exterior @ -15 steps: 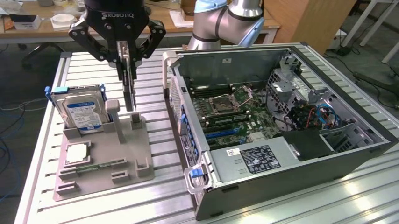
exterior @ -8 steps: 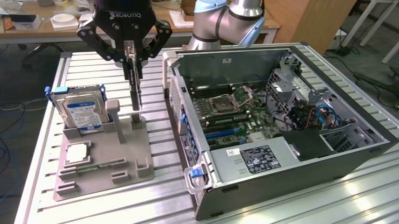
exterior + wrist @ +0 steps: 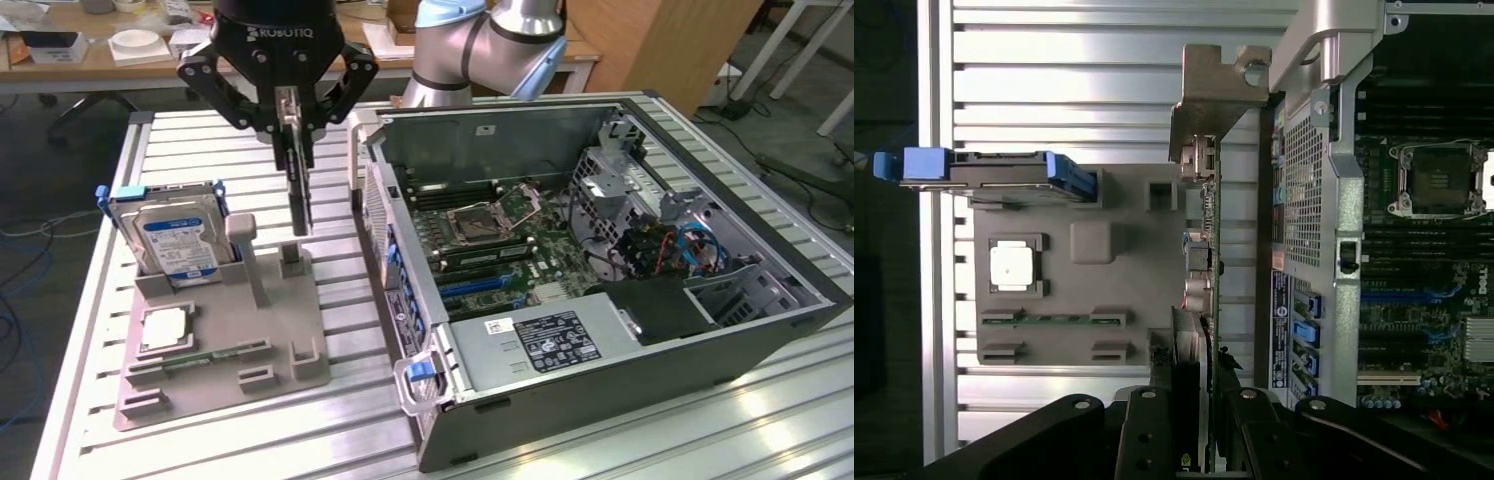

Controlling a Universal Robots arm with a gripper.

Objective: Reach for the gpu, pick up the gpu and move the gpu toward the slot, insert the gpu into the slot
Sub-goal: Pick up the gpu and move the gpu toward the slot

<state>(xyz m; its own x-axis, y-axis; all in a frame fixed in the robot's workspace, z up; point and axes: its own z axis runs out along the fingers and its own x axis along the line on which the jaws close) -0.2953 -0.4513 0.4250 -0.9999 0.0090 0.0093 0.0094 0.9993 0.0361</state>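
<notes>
My gripper (image 3: 292, 150) is shut on the gpu (image 3: 300, 195). The thin dark card hangs edge-on from the fingers, its lower edge well above the grey holder (image 3: 227, 340). In the wrist view the gpu (image 3: 1201, 290) runs away from my gripper (image 3: 1199, 405), with its silver bracket (image 3: 1219, 85) at the far end. It lies beside the open computer case's side wall (image 3: 1304, 180). The slot (image 3: 478, 284) is a long blue strip on the green motherboard inside the case, to the exterior view's right of the card. The wrist view also shows the slot (image 3: 1410, 296).
The grey holder carries an upright blue-labelled hard drive (image 3: 174, 240), a square processor chip (image 3: 163, 328) and a memory stick (image 3: 203, 356). The open computer case (image 3: 601, 400) holds a processor socket (image 3: 481, 218), a drive cage and cables. A desk stands behind the slatted table.
</notes>
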